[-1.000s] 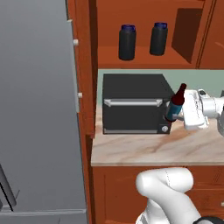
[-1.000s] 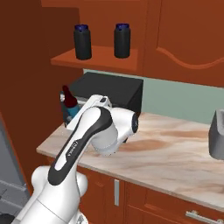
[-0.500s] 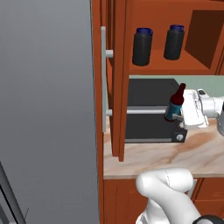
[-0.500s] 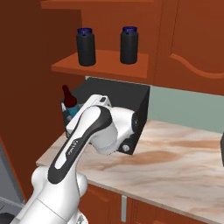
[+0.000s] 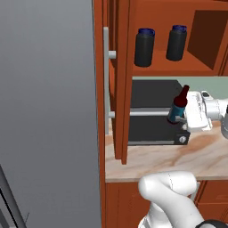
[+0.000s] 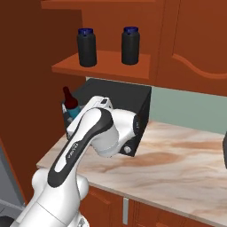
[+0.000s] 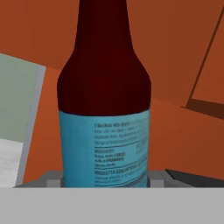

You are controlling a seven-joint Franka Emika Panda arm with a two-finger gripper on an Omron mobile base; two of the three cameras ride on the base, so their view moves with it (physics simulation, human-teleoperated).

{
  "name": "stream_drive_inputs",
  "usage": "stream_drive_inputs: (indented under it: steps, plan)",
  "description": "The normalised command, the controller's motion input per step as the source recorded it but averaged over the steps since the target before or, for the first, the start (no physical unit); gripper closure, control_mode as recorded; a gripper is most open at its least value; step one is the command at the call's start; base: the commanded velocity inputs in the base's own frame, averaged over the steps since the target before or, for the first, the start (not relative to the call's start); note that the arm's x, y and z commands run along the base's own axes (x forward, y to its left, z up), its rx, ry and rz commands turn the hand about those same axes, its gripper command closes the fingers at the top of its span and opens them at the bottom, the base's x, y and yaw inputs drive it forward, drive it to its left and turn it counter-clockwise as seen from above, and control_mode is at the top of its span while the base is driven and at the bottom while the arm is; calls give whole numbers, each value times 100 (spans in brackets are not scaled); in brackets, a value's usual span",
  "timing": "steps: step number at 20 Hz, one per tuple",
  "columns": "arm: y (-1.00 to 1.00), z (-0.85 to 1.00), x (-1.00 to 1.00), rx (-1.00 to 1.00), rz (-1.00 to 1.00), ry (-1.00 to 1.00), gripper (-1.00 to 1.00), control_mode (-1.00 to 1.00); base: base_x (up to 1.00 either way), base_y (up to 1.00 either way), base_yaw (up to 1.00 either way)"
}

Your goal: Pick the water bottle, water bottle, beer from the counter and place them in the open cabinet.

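Since the earlier frames my base has driven on, so the whole scene has slid: the cabinet door now stands mid-picture in the left base view, while the beer (image 5: 178, 107) sits in my hand as before. Left to right in that view: a grey fridge, then the open cabinet (image 5: 119, 89) with its door edge-on and the long grey bar handle (image 5: 107, 80) on it, then the shelf with both black bottles, the left water bottle (image 5: 144, 47) and the right water bottle (image 5: 176, 42), upright and apart. Below them the black oven (image 5: 151, 120) stands on the counter (image 5: 178, 160). My gripper (image 5: 180, 116) pinches the beer by its lower body, bottle upright, in front of the oven and under the shelf. The right base view gives what the left cannot: the veined counter stretching away to the right, though my arm hides most of the beer there. The hand view gives the close look: dark red-brown neck and shoulder, teal-blue label with small print, red-brown wood behind.
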Motion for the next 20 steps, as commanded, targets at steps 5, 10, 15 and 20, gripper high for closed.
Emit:
stream_drive_inputs:
  steps: [5,10,15,20]
  plan:
    - [0,0,0,0,0,0,100,100,7,15,0]
    - [0,0,0,0,0,0,100,100,0,0,0]
    - [0,0,0,0,0,0,100,100,0,0,0]
    - [3,0,0,0,0,0,100,-100,0,0,0]
